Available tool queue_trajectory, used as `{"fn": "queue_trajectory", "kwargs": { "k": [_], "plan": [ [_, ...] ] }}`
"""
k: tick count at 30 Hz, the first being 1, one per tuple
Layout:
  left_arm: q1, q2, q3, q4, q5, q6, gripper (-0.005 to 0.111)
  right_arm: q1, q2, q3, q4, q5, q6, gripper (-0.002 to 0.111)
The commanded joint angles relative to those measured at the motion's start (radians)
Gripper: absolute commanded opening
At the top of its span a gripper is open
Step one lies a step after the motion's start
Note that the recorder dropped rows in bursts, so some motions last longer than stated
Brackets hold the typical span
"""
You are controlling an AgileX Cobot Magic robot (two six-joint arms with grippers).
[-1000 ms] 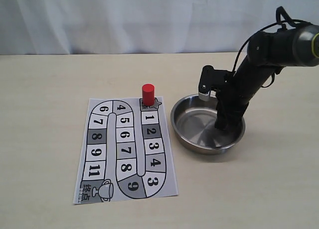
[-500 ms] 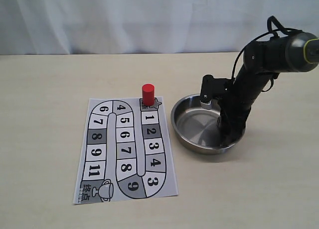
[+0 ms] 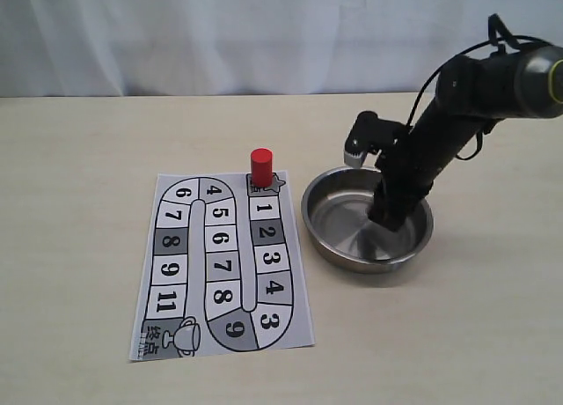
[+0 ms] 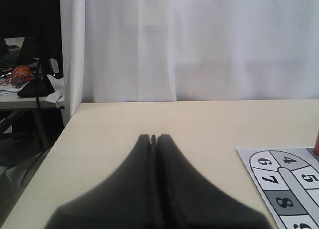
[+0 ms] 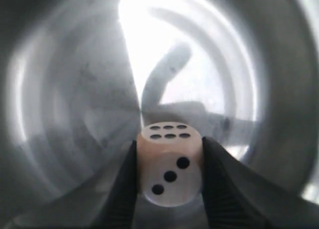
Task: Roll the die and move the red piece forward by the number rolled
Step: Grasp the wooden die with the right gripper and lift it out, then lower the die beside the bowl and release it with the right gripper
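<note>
Right wrist view tells the story: the right gripper (image 5: 170,181) is clamped on the die (image 5: 169,162), three pips facing the camera and six on the adjoining face, down inside the steel bowl (image 3: 324,238). For a decent roll I'd lift it a bit over the bowl's middle. Then spring the fingers apart quickly so it tumbles instead of plopping, and keep it inside the rim so it can't bounce out.

The left gripper (image 4: 154,139) is pressed together on nothing, over the table to the left of the board. The red piece (image 3: 260,165) stands upright on the start square at the far end of the paper game board (image 3: 224,264), just left of the bowl. Pale beige tabletop (image 3: 88,141), white curtain (image 3: 220,35) behind.
</note>
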Motion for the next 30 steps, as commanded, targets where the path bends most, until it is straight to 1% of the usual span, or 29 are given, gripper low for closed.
{"fn": "queue_trajectory", "kwargs": {
  "k": [1, 4, 6, 7, 9, 11, 14, 16, 18, 19, 21, 23, 25, 28, 30],
  "plan": [
    [0.0, -0.001, -0.005, -0.002, -0.01, -0.002, 0.0, 0.0, -0.113, -0.004, 0.067, 0.002, 0.359, 0.004],
    [0.0, -0.001, -0.005, -0.002, -0.01, -0.002, 0.0, -0.003, -0.199, -0.004, -0.067, 0.086, 0.592, 0.004],
    [0.0, -0.001, -0.005, -0.002, -0.01, -0.002, 0.0, -0.003, -0.233, -0.004, -0.12, 0.134, 0.719, 0.004],
    [0.0, -0.001, -0.005, -0.002, -0.01, -0.002, 0.0, -0.003, -0.265, 0.011, -0.159, 0.162, 0.833, 0.004],
    [0.0, -0.001, -0.005, -0.002, -0.01, -0.002, 0.0, -0.003, -0.323, 0.066, -0.209, 0.167, 0.962, 0.004],
    [0.0, -0.001, -0.005, -0.002, -0.01, -0.002, 0.0, -0.003, -0.363, 0.126, -0.27, 0.143, 1.035, 0.004],
    [0.0, -0.001, -0.005, -0.002, -0.01, -0.002, 0.0, -0.003, -0.433, 0.288, -0.527, 0.1, 1.267, 0.004],
    [0.0, -0.001, -0.005, -0.002, -0.01, -0.002, 0.0, -0.003, -0.438, 0.347, -0.61, 0.102, 1.327, 0.004],
    [0.0, -0.001, -0.005, -0.002, -0.01, -0.002, 0.0, -0.003, -0.437, 0.416, -0.752, 0.098, 1.465, 0.004],
    [0.0, -0.001, -0.005, -0.002, -0.01, -0.002, 0.0, -0.003, -0.437, 0.45, -0.911, 0.112, 1.68, 0.004],
    [0.0, -0.001, -0.005, -0.002, -0.01, -0.002, 0.0, -0.003, -0.437, 0.479, -1.028, 0.133, 1.796, 0.004],
    [0.0, -0.001, -0.005, -0.002, -0.01, -0.002, 0.0, -0.003, -0.437, 0.506, -1.057, 0.121, 1.793, 0.004],
    [0.0, -0.001, -0.005, -0.002, -0.01, -0.002, 0.0, -0.003, -0.437, 0.52, -1.028, 0.067, 1.761, 0.004],
    [0.0, -0.001, -0.005, -0.002, -0.01, -0.002, 0.0, -0.003, -0.437, 0.52, -0.915, -0.006, 1.709, 0.004],
    [0.0, -0.001, -0.005, -0.002, -0.01, -0.002, 0.0, -0.003, -0.437, 0.52, -0.833, -0.043, 1.64, 0.004]
  ]
}}
